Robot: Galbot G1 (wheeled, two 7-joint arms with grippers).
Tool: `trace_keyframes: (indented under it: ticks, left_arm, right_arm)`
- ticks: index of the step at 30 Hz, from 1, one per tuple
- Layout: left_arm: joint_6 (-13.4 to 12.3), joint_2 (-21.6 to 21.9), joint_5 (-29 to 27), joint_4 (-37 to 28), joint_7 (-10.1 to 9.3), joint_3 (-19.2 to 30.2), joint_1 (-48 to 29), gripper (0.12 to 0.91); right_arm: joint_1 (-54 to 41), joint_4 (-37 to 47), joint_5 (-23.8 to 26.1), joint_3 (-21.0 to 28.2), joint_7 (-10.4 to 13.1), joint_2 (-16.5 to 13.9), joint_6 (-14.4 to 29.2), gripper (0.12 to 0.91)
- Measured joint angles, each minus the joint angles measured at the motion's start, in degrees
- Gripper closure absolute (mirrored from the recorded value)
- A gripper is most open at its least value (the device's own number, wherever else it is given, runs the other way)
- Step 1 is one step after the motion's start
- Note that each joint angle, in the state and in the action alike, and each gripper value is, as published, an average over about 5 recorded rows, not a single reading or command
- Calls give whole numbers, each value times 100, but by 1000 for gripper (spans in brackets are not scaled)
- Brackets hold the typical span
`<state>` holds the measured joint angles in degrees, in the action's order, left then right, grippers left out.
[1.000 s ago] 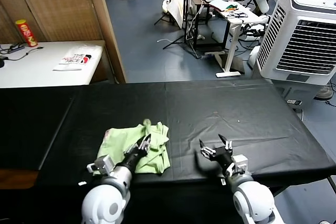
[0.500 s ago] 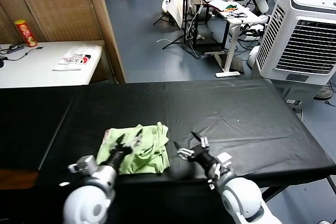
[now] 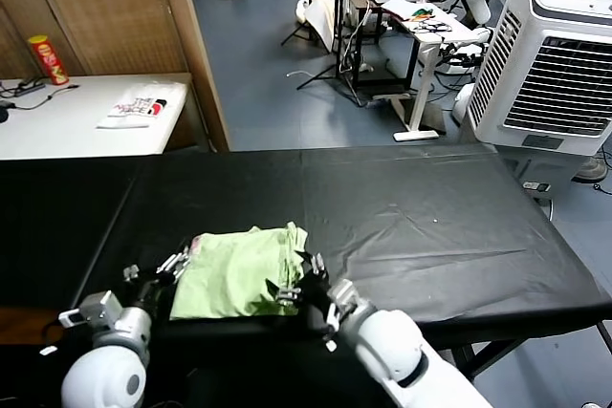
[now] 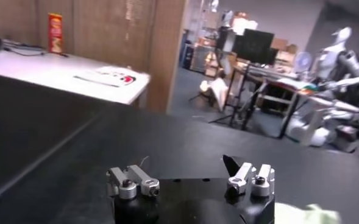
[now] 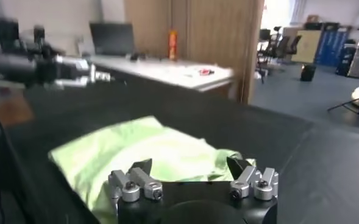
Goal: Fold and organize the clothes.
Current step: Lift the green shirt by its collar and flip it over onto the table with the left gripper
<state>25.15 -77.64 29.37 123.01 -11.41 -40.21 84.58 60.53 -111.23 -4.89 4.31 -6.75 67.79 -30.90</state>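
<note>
Both grippers (left [image 3: 158, 272], right [image 3: 295, 279]) open-jawed flanking the lime-green shirt [image 3: 234, 269], lower left; pinch edges evenly, fold flat.

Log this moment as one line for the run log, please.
shirt: folded, flat on black table | left gripper: open, at shirt's left edge, holding nothing | right gripper: open, at shirt's right edge, holding nothing

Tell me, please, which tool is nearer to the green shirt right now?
Right. The right tool sits at the green shirt's near right corner, fingers open over the cloth. The left tool hovers open just off its left edge, apart from it.
</note>
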Motion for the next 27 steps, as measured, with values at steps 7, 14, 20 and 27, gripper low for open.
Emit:
trace_keyframes:
  ticks: [7, 14, 20, 27]
  left_arm:
    - [-104, 32, 234, -140, 202, -58, -61, 232]
    - [-413, -98, 525, -430, 434, -64, -46, 232]
    - [-575, -283, 1006, -571, 537, -72, 80, 232]
    - [-787, -623, 1360, -618, 545, -67, 233, 232]
  right_arm:
    - [453, -307, 455, -332, 406, 9, -121, 227]
    - [995, -583, 1148, -781, 851, 122, -80, 227]
    - [1323, -758, 554, -1031, 806, 193, 406, 227]
    - [1486, -832, 278, -1053, 621, 284, 578, 227]
